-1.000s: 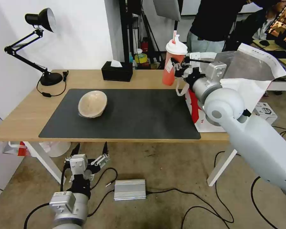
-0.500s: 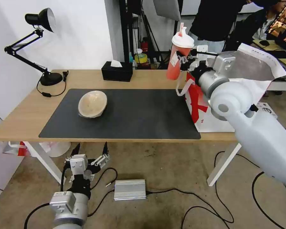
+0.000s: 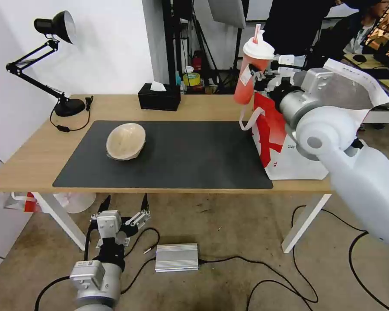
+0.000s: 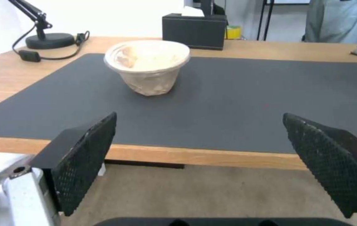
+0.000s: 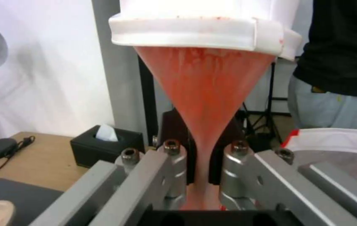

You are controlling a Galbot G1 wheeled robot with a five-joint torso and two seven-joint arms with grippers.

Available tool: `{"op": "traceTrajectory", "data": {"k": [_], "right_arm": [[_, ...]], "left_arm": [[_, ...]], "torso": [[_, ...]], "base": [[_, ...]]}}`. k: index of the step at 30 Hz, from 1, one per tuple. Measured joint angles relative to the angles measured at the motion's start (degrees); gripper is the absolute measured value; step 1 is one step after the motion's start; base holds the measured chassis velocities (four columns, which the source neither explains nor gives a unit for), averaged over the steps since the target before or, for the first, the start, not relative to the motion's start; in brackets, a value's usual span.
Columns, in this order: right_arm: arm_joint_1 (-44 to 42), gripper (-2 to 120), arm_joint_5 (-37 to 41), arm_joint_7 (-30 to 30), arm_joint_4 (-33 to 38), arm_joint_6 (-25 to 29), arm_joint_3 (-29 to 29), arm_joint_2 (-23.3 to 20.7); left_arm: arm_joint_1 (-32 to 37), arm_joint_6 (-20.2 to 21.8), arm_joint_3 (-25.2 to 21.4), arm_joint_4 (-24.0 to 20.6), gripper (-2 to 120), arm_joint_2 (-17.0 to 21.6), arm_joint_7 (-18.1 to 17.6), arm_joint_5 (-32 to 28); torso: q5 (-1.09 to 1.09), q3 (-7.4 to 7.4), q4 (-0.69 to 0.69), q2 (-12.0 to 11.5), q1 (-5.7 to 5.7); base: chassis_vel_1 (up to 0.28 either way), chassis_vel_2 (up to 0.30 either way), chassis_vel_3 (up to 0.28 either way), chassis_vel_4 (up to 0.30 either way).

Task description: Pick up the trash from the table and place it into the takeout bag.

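Red paper cup (image 3: 251, 71): held in the air above the table's far right part, tilted, its white lid and straw uppermost — just beside the takeout bag's near-left top corner.
Right gripper (image 3: 261, 77): clamped on the cup's body; in the right wrist view the cup (image 5: 203, 103) is seen squeezed between the two fingers (image 5: 174, 166).
Takeout bag (image 3: 285, 151): stood at the table's right end, its mouth open and silver lining shown, a white strap handle hung over its left side.
Beige pulp bowl (image 3: 125, 141): set on the dark grey mat (image 3: 181, 160), left of centre, tipped slightly; seen also in the left wrist view (image 4: 148, 66).
Table (image 3: 26, 164): light wood, the mat laid across its middle.
Left gripper (image 3: 122, 206): held low in front of the table's near edge — fingers spread wide, nothing between them.
Black tissue box (image 3: 159, 96): placed at the far edge.
Desk lamp (image 3: 52, 60): stood at the far-left corner.
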Motion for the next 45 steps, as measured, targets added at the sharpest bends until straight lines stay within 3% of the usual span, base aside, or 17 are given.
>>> {"op": "traceTrajectory", "data": {"k": [45], "right_arm": [[3.6, 5, 2.7, 0.8, -0.7, 0.0, 1.8, -1.5]], "left_arm": [[-0.2, -0.1, 0.0, 0.5, 97, 0.0, -0.1, -0.2]], "torso": [[0.0, 0.0, 0.0, 0.0, 0.0]], "base": [[0.0, 0.0, 0.0, 0.0]]}}
